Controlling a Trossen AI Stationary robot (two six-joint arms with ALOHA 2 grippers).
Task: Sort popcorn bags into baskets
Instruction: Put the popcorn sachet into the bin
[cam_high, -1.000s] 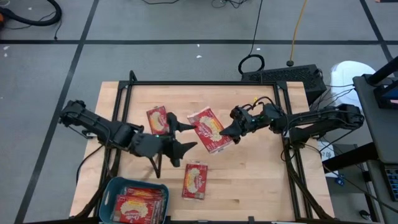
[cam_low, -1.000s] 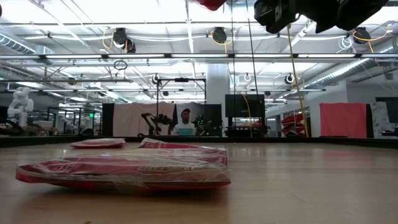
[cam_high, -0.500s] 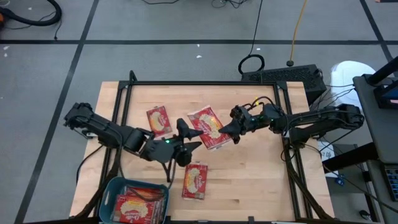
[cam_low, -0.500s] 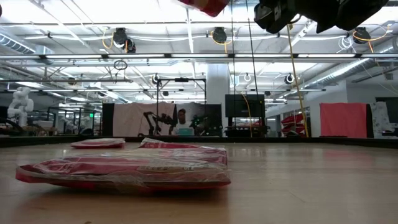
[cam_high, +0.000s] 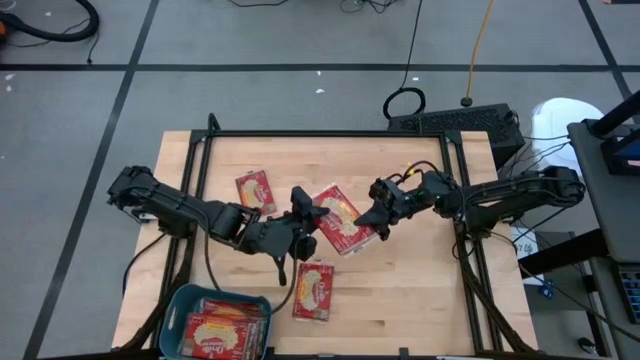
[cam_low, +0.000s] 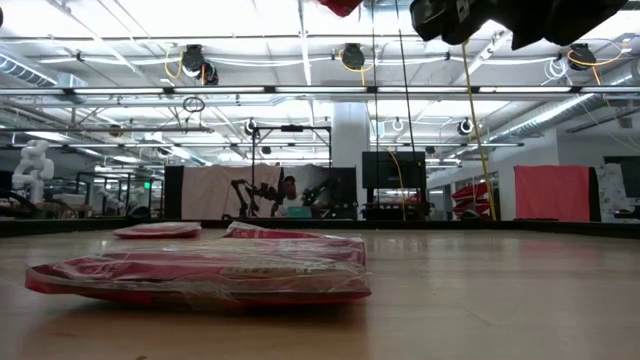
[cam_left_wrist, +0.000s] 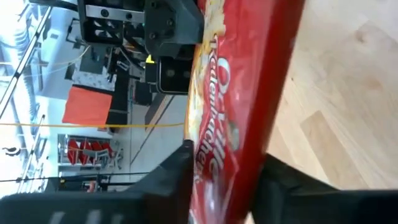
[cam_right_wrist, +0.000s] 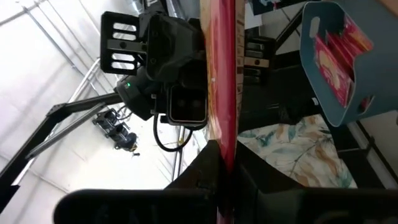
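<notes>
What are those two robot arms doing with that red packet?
They are passing a popcorn bag from one to the other above the table. The right end effector is shut on one edge, and the left end effector is around the opposite edge. Two more bags lie on the wood, and others are already in the teal basket at the front-left corner.

We see a light wooden table (cam_high: 420, 290) with a black frame around it. Two red popcorn bags lie flat on the wood. One bag (cam_high: 254, 192) lies just behind the left gripper (cam_high: 305, 225). The other bag (cam_high: 314, 291) lies in front of that gripper. A blue basket (cam_high: 187, 301) sits at the table's front corner, beside the left arm.
</notes>
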